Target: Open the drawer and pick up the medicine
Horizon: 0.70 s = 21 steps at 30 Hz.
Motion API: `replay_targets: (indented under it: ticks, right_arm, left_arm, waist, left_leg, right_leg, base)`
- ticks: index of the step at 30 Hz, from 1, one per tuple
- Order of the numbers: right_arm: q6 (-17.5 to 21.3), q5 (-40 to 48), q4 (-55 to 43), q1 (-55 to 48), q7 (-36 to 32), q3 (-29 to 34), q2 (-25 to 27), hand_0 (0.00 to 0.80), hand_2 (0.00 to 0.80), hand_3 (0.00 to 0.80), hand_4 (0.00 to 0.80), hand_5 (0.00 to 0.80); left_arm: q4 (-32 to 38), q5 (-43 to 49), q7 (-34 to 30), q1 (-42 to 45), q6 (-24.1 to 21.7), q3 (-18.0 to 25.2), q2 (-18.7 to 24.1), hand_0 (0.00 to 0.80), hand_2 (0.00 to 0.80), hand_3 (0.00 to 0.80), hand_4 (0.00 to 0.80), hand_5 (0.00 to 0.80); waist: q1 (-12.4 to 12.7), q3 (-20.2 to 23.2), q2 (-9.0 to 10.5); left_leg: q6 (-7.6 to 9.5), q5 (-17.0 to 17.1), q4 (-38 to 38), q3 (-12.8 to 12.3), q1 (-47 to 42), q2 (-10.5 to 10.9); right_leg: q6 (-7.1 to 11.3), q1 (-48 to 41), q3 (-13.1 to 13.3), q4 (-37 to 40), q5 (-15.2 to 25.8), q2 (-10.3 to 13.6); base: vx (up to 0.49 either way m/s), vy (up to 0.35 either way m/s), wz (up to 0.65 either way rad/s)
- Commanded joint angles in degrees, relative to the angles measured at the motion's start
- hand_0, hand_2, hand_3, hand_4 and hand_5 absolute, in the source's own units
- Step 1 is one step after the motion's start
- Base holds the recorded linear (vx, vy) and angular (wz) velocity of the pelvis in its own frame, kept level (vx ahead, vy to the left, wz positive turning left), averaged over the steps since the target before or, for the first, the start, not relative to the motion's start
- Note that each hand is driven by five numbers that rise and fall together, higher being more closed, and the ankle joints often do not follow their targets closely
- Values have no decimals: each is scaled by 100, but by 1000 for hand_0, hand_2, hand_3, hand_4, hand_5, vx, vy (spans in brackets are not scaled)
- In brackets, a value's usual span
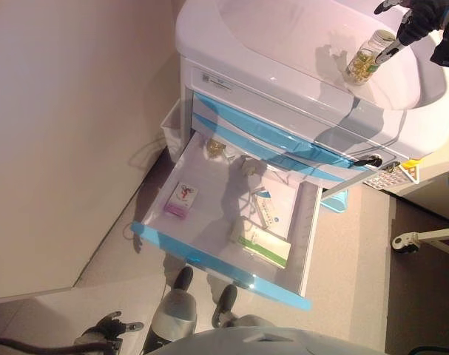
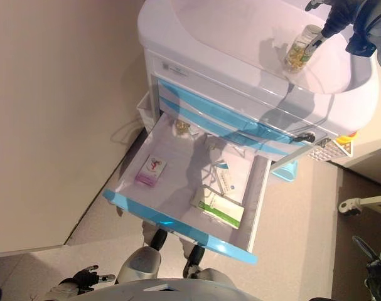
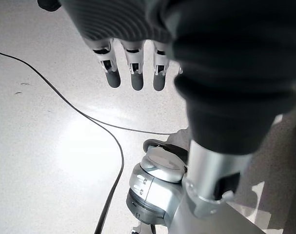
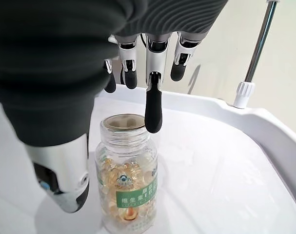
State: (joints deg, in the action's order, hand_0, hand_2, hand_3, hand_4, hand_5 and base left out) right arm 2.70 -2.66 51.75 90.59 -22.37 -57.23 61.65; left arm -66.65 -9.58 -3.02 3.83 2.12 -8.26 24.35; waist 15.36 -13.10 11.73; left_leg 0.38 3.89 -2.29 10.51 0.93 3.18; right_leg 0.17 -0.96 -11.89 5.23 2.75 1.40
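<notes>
Speckled grey floor surrounds a white medical cart (image 1: 209, 44) whose tray top carries one capsule bottle (image 1: 368, 59) — upright, lid off, with the right hand (image 4: 152, 105) just above it, fingers straight, one near the rim. One blue-fronted drawer (image 2: 177, 219) stands open with three medicine boxes (image 2: 151, 170) and small, unclear items at the back; the left hand (image 3: 133, 73) hangs relaxed over the floor.

Around my cart, a white bin and a wheeled frame.
A pale wall (image 1: 61, 111) stands to my left; speckled floor (image 1: 357, 244) lies below. The white cart (image 1: 209, 29) carries a wire basket (image 1: 393, 176) on its right side, a castor (image 1: 405, 242) nearby.
</notes>
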Motion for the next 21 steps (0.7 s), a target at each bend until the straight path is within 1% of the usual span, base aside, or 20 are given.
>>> replay_targets:
  ticks: [1,3,5,6,7,9,12,16,21]
  right_arm:
    - [10,672,170,692,406,-202,95,0,0,0,0,0]
    - [43,935,89,701,434,-95,109,0,0,0,0,0]
    - [4,1392,-35,656,358,16,183,0,0,0,0,0]
    - [61,1480,-97,624,343,67,219,0,0,0,0,0]
    - [8,1811,-227,531,265,182,311,0,0,0,0,0]
    - [34,2107,-408,384,215,347,436,0,0,0,0,0]
    - [88,2280,-663,55,166,698,660,0,0,0,0,0]
    - [190,2238,-771,-289,202,1033,946,0,0,0,0,0]
    - [333,2237,-777,-591,165,1267,1243,0,0,0,0,0]
  left_arm:
    - [-256,31,-13,157,-91,-139,168,0,0,0,0,0]
    - [-288,71,-29,164,-112,-144,169,0,0,0,0,0]
    - [-325,160,-69,173,-118,-132,164,0,0,0,0,0]
    - [-336,183,-73,178,-122,-135,157,0,0,0,0,0]
    - [-358,230,-73,207,-147,-107,129,0,0,0,0,0]
    - [-382,256,-83,207,-149,-112,104,0,0,0,0,0]
    - [-426,289,-79,219,-166,-89,40,0,0,0,0,0]
    - [-462,253,-111,192,-172,-55,25,0,0,0,0,0]
    - [-467,156,-48,140,-110,-45,-18,0,0,0,0,0]
  waist:
    - [-23,169,53]
    - [-54,187,48]
    - [-112,222,37]
    - [-136,233,31]
    - [-186,260,11]
    - [-273,300,-17]
    - [-420,387,-80]
    - [-593,499,-168]
    - [-755,608,-263]
  left_leg:
    - [133,-345,-151,147,-41,330]
    - [134,-354,-153,119,-60,324]
    - [140,-367,-163,84,-90,320]
    - [143,-372,-163,70,-100,320]
    - [145,-382,-165,36,-122,318]
    - [148,-396,-166,-20,-150,316]
    - [150,-415,-189,-126,-207,307]
    - [150,-440,-213,-257,-280,299]
    - [146,-451,-250,-359,-338,296]
  right_leg:
    - [202,-144,-16,-481,-313,-152]
    - [201,-147,0,-483,-313,-151]
    - [206,-146,28,-497,-314,-147]
    - [205,-148,41,-503,-317,-144]
    - [211,-153,63,-514,-319,-135]
    - [223,-152,106,-524,-315,-123]
    - [239,-144,192,-535,-310,-113]
    - [265,-144,330,-523,-292,-109]
    - [291,-131,486,-507,-273,-109]
  base:
    - [0,0,0]
    - [0,0,0]
    - [0,0,0]
    - [-31,27,-2]
    - [-32,30,-3]
    - [-34,28,-5]
    - [-37,35,-11]
    - [-40,25,-25]
    - [-31,20,-22]
